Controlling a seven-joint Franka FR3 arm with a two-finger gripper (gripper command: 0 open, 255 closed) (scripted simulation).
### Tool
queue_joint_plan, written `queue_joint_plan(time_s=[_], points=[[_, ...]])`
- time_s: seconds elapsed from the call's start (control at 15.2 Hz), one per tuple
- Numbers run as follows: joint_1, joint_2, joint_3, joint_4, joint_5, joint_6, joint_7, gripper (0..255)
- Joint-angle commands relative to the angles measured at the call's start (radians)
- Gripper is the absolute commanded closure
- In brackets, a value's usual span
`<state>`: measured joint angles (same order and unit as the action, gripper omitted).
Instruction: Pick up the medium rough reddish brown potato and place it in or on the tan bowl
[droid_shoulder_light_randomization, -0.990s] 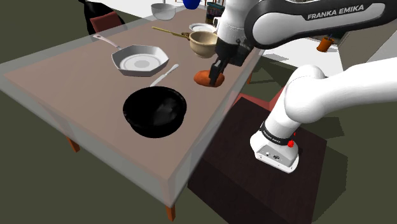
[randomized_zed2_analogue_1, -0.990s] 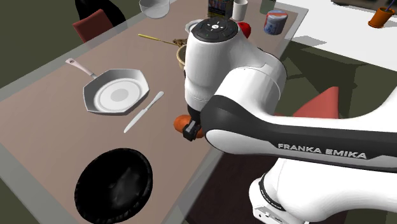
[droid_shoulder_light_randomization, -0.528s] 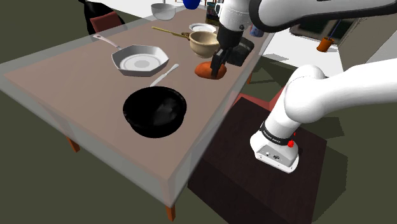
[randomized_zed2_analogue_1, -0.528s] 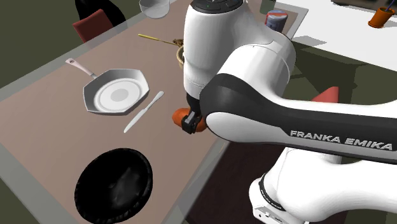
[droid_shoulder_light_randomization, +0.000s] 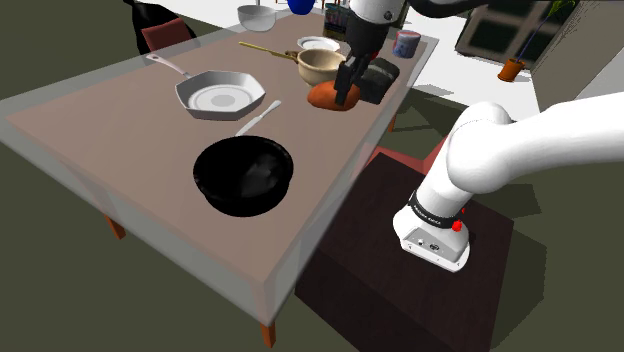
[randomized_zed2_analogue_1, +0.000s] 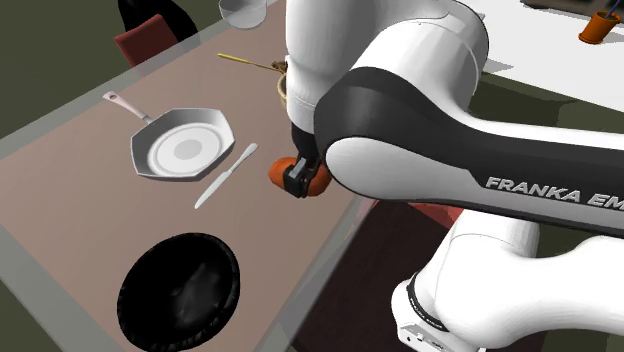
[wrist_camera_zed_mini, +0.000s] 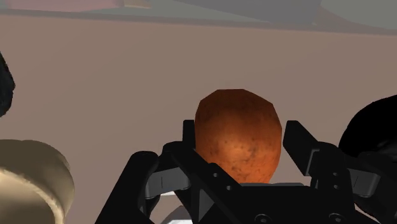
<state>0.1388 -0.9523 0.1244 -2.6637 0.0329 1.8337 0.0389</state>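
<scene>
The reddish brown potato (droid_shoulder_light_randomization: 327, 95) hangs above the table near its edge, clasped by my black gripper (droid_shoulder_light_randomization: 346, 91), which is shut on it. The wrist view has the speckled potato (wrist_camera_zed_mini: 238, 133) between the two fingers, with the gripper (wrist_camera_zed_mini: 240, 156) around its lower part. The tan bowl (droid_shoulder_light_randomization: 319, 66) stands just behind the potato in the shoulder view, and its rim (wrist_camera_zed_mini: 32, 178) lies close beside the gripper. In the second exterior view the potato (randomized_zed2_analogue_1: 286, 172) peeks out beside the arm, held by the gripper (randomized_zed2_analogue_1: 298, 180), while the bowl (randomized_zed2_analogue_1: 284, 88) is mostly hidden.
A large black bowl (droid_shoulder_light_randomization: 243, 173) sits at the table's near part. A grey skillet (droid_shoulder_light_randomization: 218, 96) and a knife (droid_shoulder_light_randomization: 258, 117) lie toward the shoulder view's left. A dark box (droid_shoulder_light_randomization: 378, 80) is beside the gripper; cups and a plate (droid_shoulder_light_randomization: 318, 43) crowd the far end.
The gripper has lifted the potato off the table and carried it toward the tan bowl at the far end. The arm has risen higher over the table.
</scene>
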Motion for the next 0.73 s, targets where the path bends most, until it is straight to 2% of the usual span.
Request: queue_joint_plan(time_s=[0.0,0.46,0.66], points=[[-0.003,0.004,-0.004,0.029,-0.003,-0.025,-0.003,255],[-0.007,0.020,-0.010,0.124,-0.009,-0.104,-0.007,255],[-0.038,0.082,-0.072,0.154,-0.053,-0.071,-0.071,255]])
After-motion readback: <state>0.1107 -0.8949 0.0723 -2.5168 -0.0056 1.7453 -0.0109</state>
